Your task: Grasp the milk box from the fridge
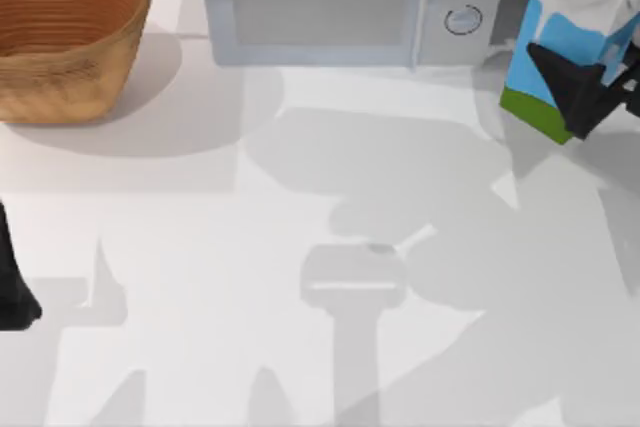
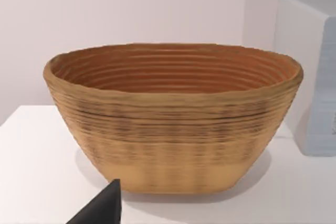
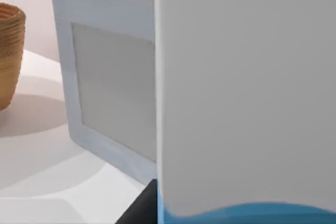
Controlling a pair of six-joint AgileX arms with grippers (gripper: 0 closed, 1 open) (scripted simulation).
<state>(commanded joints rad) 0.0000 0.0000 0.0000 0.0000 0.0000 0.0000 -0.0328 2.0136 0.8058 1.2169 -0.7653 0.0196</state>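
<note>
Milk box (image 1: 572, 42) is being held by the right gripper (image 1: 585, 87), tilted beside the microwave (image 1: 340, 2). Slipping is being risked if that tilt grows. Left gripper (image 1: 15, 292) is being kept parked; fingers can't be told.

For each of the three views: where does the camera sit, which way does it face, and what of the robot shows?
Top view: above the table, looking down; right gripper at the milk box, left arm at the left edge.
Left wrist view: low, facing the basket; one dark fingertip shows.
Right wrist view: tight against the milk box, microwave behind.
Shared: the basket and the microwave appear in all three.
</note>
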